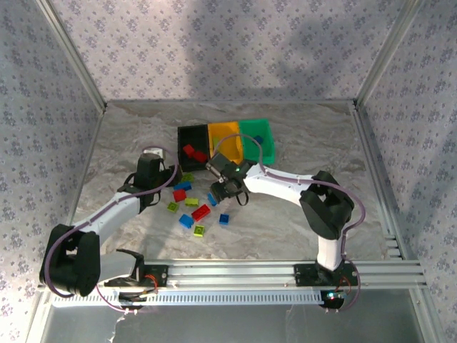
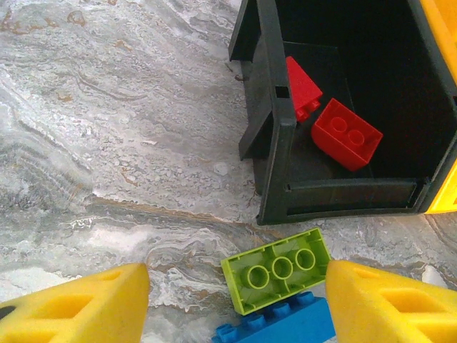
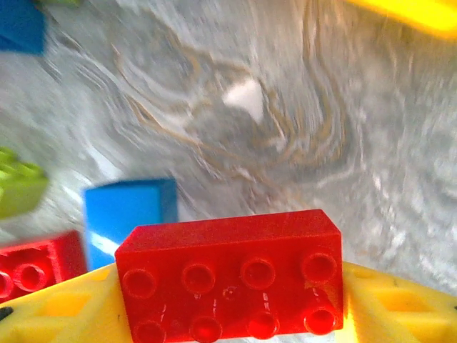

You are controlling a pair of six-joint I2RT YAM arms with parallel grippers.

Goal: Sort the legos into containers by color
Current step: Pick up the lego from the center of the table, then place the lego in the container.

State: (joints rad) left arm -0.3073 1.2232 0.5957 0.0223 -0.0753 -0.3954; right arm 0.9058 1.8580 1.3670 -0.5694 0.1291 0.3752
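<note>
Red brick (image 3: 228, 279), eight studs showing, fills the gap of the right gripper (image 1: 220, 191). The jaws are closed against its two short ends, and the brick appears lifted off the table (image 3: 285, 143), a short way in front of the black bin (image 1: 191, 139).

Left gripper (image 2: 232, 304): the jaws stand wide apart and grip nothing. One yellow-green brick (image 2: 277, 270) lies between them on the table, resting right beside a blue brick (image 2: 278, 325). Both lie just in front of the near wall of the black bin.

Completed, as far as visible:
- Two red bricks (image 2: 346, 134) lie inside the black bin.
- The green bin (image 1: 257, 132), the far end of the row from the black bin, holds one small dark blue item, probably a brick.
- The orange-yellow bin (image 1: 223, 132), joined directly to the right of the black bin, is partly covered by the right arm. A yellow-green brick can be seen inside it.

Remaining:
- About ten loose bricks (image 1: 193, 211), red, blue and yellow-green, lie scattered in front of the black bin, toward the arm bases.

Assessment: the sort is well short of half done. Going by what is already binned, red goes to the black bin and blue to the green bin, and yellow-green goes to the orange-yellow bin. The held red brick belongs in the black bin.
</note>
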